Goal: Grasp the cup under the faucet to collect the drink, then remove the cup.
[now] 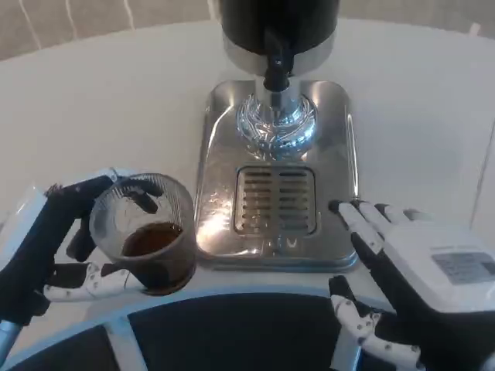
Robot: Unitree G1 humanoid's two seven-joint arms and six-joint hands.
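- Your left hand (54,247) grips the clear plastic cup (147,232), holding brown drink, left of the shiny steel drip tray (224,154) and clear of the black faucet (276,66).
- Your right hand (410,286) hovers released at the tray's right edge.
- Removal looks nearly done; next, set the cup down level.

Dispenser (278,27): top cut by far edge; only lower body and black faucet (276,66) visible. Left hand (46,247): wrist runs off left and near edges; cup (147,232) hides part of its fingers. Right hand (418,286): cut at right and near edges. Cup's near base blurred against dark band; no contact with table (93,100).
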